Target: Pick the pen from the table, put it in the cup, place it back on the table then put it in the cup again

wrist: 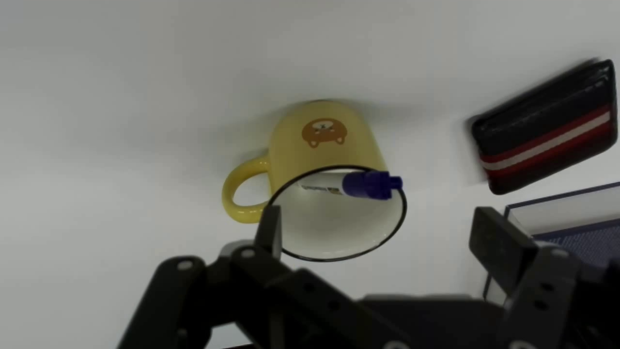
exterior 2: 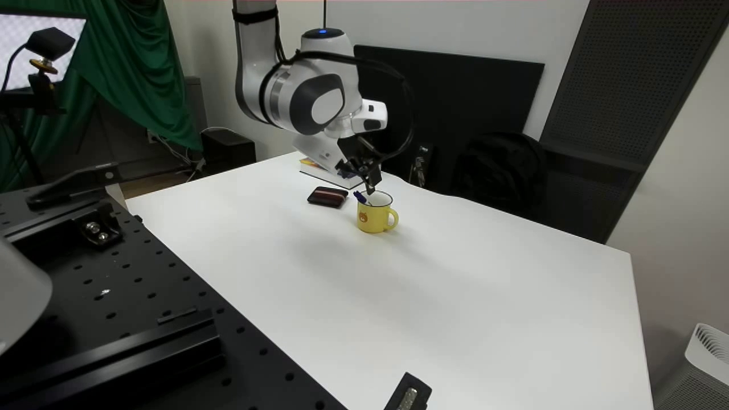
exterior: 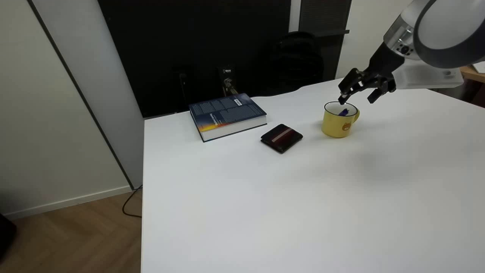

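- Pen (wrist: pixel 356 184) leans inside the yellow cup (wrist: pixel 322 148), blue end up at the rim.
- My claw (wrist: pixel 380 231) is spread wide close to the cup's top; I cannot tell if they touch.
- The cup stands upright on the white table (exterior: pixel 265 212).
- From far off I see a striped wallet (wrist: pixel 547 131) near the cup, and a book (exterior: pixel 229 113).

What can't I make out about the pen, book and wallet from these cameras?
Pen, lower end: hidden in both exterior views by the wall of the cup.
Lettering on the pen: too small to read in the wrist view.
Book: in the wrist view, partly behind the gripper and cut off by the right edge.
Wallet, inside: folded shut in all three views.
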### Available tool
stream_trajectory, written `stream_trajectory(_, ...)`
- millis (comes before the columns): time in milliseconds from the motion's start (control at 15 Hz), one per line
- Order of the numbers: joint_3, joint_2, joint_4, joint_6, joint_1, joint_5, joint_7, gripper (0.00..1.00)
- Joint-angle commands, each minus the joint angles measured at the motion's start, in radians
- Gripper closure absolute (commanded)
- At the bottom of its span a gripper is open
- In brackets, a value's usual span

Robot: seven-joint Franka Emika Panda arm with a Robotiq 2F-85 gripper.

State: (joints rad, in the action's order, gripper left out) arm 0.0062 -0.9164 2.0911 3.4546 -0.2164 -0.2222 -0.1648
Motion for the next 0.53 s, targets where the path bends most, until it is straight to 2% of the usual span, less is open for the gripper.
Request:
stream_trajectory(0,-0.006,-0.008,0.002,-0.002,-0.006,-0.008,0.003,0.0)
stream_trajectory(467,-0.019,-0.027,0.009,-0.002,-0.021,-0.017,0.003,0.0)
